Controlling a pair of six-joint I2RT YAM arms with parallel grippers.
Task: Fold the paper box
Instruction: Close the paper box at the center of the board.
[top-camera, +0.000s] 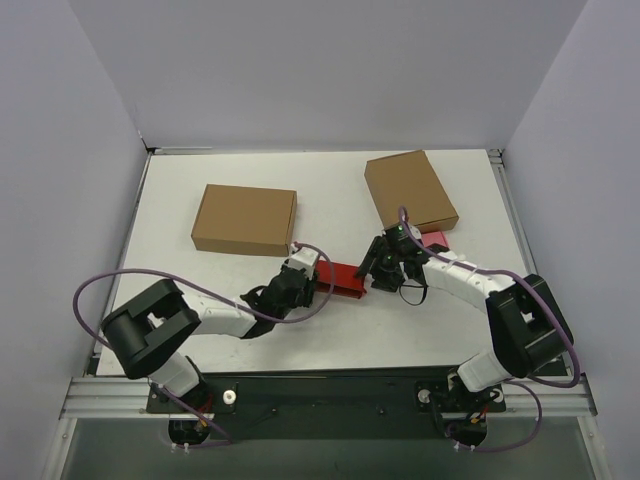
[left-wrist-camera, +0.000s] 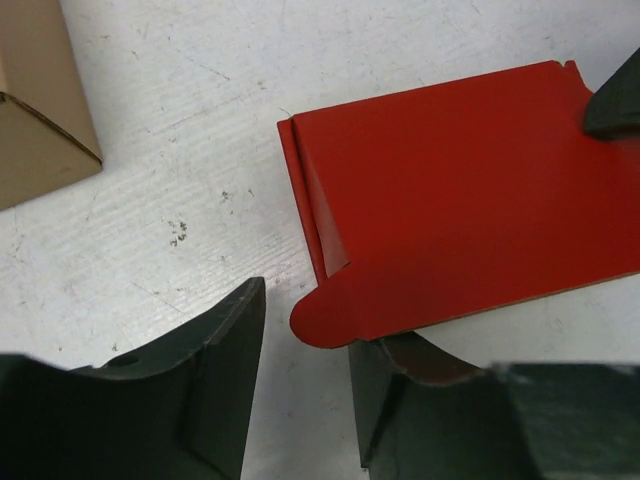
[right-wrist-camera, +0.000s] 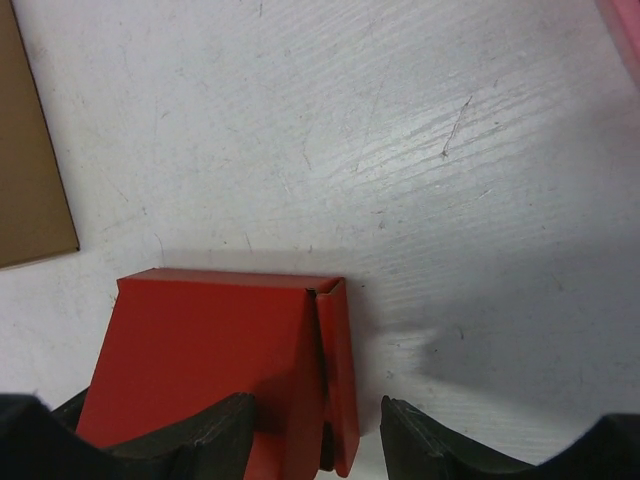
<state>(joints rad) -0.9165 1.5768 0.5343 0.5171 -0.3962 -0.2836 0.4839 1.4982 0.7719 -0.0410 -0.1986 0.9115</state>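
In the middle of the table, between my arms, the box lies half folded, its end flaps undone. My left gripper gapes about the rounded tab and my right gripper sits astride the opposite edge flap (not pinched), neither holding anything. Next, I think, each must close and turn its flap inward.

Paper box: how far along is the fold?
Done: the paper box has a side flap creased up along one edge, and the right wrist view shows a narrow end panel folded. In hand: nothing clamped; the left gripper stands open at the rounded tab, the right gripper open astride the other end. Left: the tab lies untucked and no closed box shows yet.
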